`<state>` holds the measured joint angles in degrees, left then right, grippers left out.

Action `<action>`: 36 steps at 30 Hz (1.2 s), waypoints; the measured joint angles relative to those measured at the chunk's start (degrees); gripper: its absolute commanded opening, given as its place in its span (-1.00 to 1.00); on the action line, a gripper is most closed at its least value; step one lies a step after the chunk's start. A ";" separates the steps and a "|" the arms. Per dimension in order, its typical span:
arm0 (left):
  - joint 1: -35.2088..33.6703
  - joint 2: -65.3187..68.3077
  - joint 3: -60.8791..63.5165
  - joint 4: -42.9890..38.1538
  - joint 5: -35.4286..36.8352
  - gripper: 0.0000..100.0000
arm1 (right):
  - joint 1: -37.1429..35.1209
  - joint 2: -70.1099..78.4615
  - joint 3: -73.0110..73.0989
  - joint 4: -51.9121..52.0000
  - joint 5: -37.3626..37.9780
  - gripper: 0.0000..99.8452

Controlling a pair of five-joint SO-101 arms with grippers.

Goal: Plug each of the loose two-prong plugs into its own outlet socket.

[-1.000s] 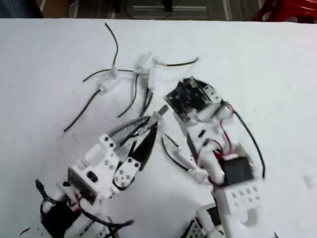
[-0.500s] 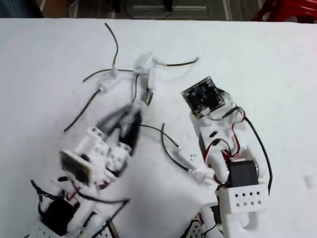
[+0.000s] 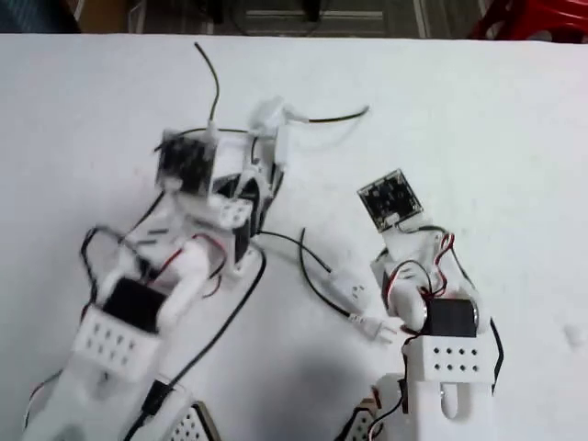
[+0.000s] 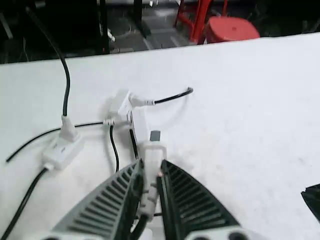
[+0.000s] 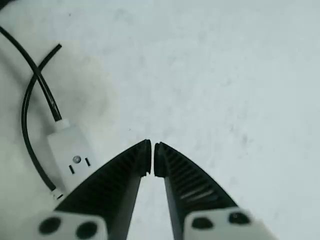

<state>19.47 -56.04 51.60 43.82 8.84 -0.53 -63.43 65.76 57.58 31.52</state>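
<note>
My left gripper [image 4: 150,167] is shut on a white two-prong plug [image 4: 151,147], whose tip sticks out past the fingertips. Just beyond it lies a cluster of white outlet sockets [image 4: 131,111] with black cords, and one more socket [image 4: 62,150] lies to the side. In the high view the left arm [image 3: 188,161] stretches to that cluster [image 3: 271,129]. My right gripper [image 5: 152,155] is shut on nothing above bare table. A loose white socket [image 5: 75,157] with a black cord lies beside it. That socket [image 3: 354,290] and a loose plug [image 3: 374,324] lie left of the right arm [image 3: 393,202].
Black cords [image 3: 207,73] trail from the cluster toward the table's back and left. A red stool [image 4: 227,27] stands beyond the far edge. The right edge of the white table [image 3: 514,138] is bare.
The left arm has swung forward and up the table, carrying the plug to the socket cluster. The right arm has shifted only slightly.
</note>
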 measured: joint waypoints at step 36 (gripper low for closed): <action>-15.65 37.80 -15.30 16.53 18.99 -0.95 | 0.18 -0.09 18.64 -5.98 -4.04 -0.94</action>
<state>3.82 -18.24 36.31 60.35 27.82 -0.35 -63.52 84.40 51.60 27.47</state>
